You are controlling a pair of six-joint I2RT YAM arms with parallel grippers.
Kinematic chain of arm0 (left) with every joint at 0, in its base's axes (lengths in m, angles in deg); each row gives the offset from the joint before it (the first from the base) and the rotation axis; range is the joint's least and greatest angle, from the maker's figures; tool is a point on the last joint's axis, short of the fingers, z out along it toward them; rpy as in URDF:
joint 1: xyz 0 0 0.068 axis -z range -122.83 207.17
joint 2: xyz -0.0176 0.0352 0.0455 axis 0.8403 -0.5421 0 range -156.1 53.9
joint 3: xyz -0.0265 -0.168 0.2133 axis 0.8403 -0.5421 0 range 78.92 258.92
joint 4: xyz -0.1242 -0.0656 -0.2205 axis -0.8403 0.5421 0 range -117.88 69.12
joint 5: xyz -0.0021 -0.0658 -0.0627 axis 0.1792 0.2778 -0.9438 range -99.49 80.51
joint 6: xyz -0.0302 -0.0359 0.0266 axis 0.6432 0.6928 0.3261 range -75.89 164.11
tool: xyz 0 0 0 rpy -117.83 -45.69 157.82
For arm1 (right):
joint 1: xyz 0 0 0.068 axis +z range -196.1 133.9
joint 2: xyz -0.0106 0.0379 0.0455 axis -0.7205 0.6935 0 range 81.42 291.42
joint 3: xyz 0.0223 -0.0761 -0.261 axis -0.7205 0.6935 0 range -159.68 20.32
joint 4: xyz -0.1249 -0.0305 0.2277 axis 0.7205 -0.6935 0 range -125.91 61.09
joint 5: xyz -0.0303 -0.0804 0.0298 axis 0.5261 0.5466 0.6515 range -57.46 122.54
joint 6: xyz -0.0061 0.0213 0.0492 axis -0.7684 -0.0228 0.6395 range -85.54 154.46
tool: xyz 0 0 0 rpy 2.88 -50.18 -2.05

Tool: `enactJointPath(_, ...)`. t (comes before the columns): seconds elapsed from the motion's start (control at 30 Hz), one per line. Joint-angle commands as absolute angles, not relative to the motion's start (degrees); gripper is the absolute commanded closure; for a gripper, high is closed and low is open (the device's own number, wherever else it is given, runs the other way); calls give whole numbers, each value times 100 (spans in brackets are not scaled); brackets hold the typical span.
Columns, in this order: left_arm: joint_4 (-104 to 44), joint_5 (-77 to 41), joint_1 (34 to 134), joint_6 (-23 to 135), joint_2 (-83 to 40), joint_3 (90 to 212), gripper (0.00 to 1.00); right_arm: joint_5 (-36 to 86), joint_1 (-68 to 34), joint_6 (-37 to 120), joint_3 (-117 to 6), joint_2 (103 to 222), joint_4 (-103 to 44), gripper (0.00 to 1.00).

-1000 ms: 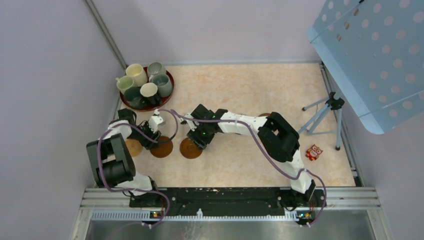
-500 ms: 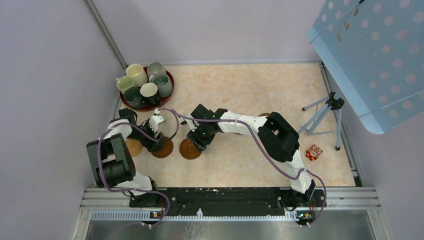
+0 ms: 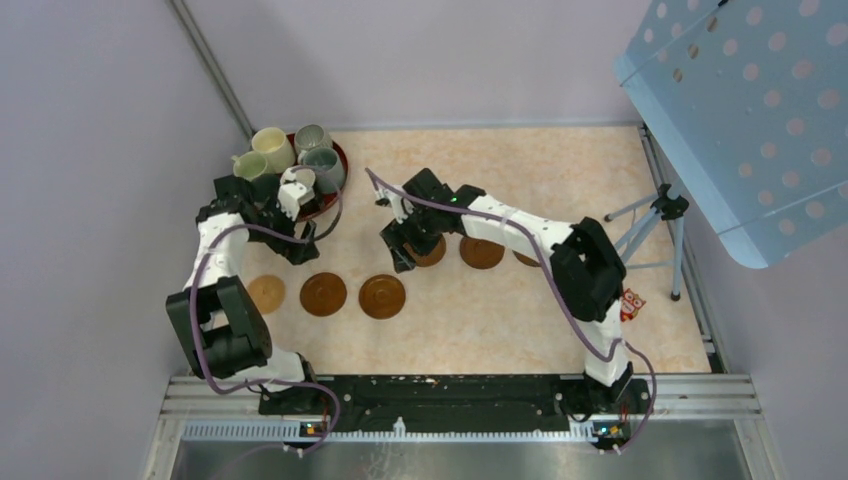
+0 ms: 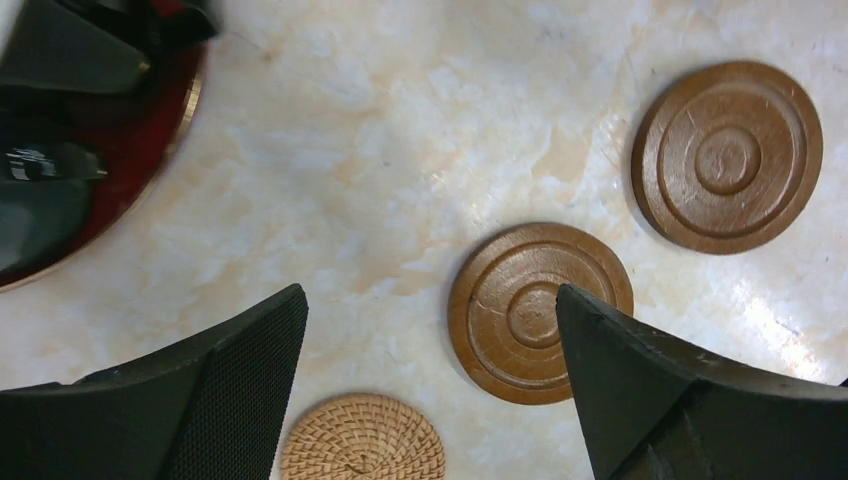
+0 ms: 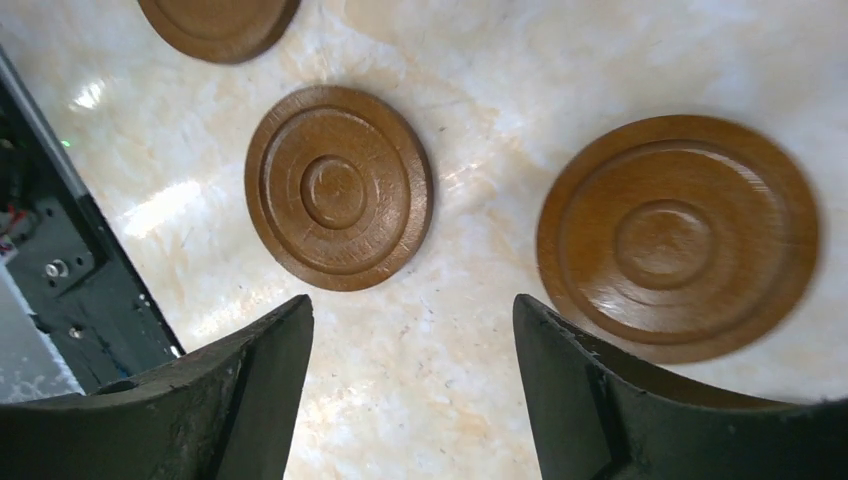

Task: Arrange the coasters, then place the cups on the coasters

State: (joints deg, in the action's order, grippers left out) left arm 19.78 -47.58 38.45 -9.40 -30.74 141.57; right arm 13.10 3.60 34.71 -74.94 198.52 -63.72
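Two robot arms are working over a marbled table (image 3: 520,170); the coasters (image 3: 382,296) are lying flat across the middle of the overhead frame, three at lower left and three slightly higher toward centre, with the woven tan coaster (image 4: 362,438) leftmost; the cups (image 3: 272,145) are standing bunched on a dark red tray (image 4: 150,120) at upper left. The left gripper (image 4: 430,300) and the right gripper (image 5: 410,305) are both hanging spread wide, pinching nothing. The cups (glazed ceramic, likely slick and chippable) are probably calling for a firm pinch across rim or handle; the coasters are looking light and stiff. No writing is showing legibly.
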Motion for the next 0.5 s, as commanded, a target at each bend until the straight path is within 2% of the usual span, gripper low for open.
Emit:
enactJointPath(0.0, 1813, -4882, 3810, -27, -2762, 14647, 1, 921, -56, 3297, -7442, 18900, -6152, 25)
enactJointPath(0.13, 1115, -4605, 3808, 993, -2508, 14881, 1, 857, -525, 3146, -6910, 18238, -5974, 19)
enactJointPath(0.33, -113, -3702, 3816, 3117, -2137, 14722, 1, 792, -1320, 3099, -5997, 17377, -5780, 17)
enactJointPath(0.47, 173, -3491, 3833, 3571, -2483, 15011, 1, 861, -1531, 2966, -5469, 16983, -5835, 17)
